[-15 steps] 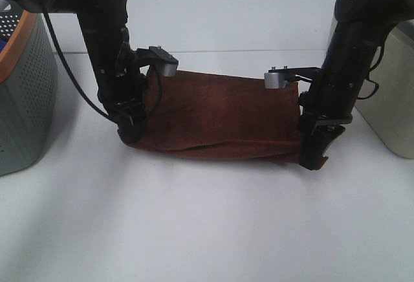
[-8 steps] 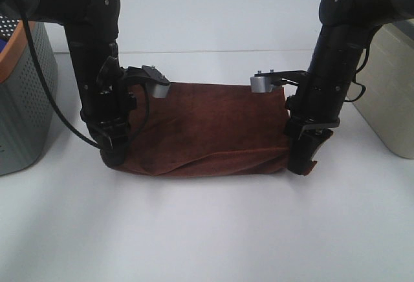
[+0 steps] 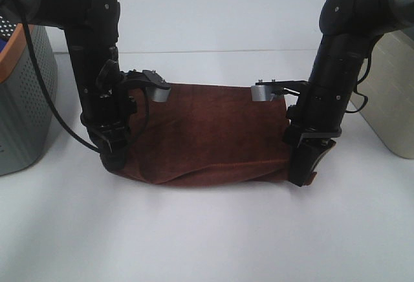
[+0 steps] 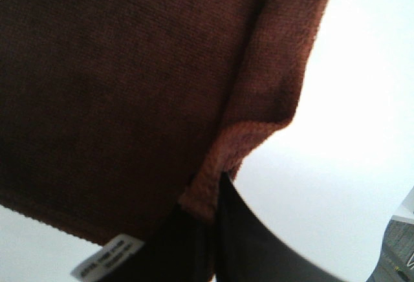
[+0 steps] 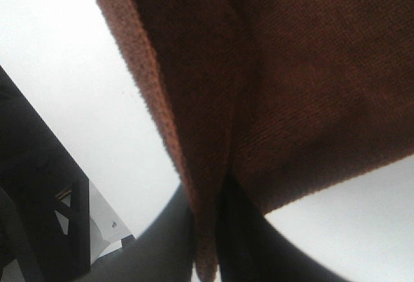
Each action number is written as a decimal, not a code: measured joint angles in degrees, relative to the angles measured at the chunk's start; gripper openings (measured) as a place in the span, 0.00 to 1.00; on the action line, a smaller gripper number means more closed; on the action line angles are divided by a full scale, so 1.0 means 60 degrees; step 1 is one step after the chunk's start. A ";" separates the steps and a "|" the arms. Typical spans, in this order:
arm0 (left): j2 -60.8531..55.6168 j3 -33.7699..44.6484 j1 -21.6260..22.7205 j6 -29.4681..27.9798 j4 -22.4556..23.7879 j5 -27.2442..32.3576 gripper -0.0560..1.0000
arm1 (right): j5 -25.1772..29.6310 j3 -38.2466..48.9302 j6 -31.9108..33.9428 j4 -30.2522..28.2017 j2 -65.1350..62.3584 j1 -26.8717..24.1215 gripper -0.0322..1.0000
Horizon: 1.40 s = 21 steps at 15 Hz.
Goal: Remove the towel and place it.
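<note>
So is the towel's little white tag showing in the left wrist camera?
Yes, the white tag sticks out from the edge of the towel, right beside the dark fingers of the left gripper pinching the cloth.

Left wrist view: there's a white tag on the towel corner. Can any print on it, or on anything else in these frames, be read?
White tag on the towel: dark lines of print, too blurred to read.
Gray basket at the left of the high view: no lettering shows.
Nothing else carries readable text.
</note>
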 joint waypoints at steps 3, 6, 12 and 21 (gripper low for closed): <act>0.0000 0.0000 0.0000 -0.0640 -0.0181 0.0000 0.28 | 0.0000 0.0000 0.0773 0.0086 0.0000 0.0000 0.41; 0.0000 0.0000 0.0000 -0.1480 -0.0191 0.0000 0.78 | 0.0000 0.0000 0.1614 0.0057 0.0000 0.0000 0.70; 0.0000 -0.0477 0.0000 -0.2340 -0.0277 0.0019 0.91 | 0.0019 -0.0458 0.2082 0.0048 -0.0793 0.0000 0.75; -0.1719 -0.1671 0.0000 -0.5147 -0.0115 0.0029 0.91 | 0.0038 -0.2855 0.4383 -0.0286 -0.2750 0.0000 0.75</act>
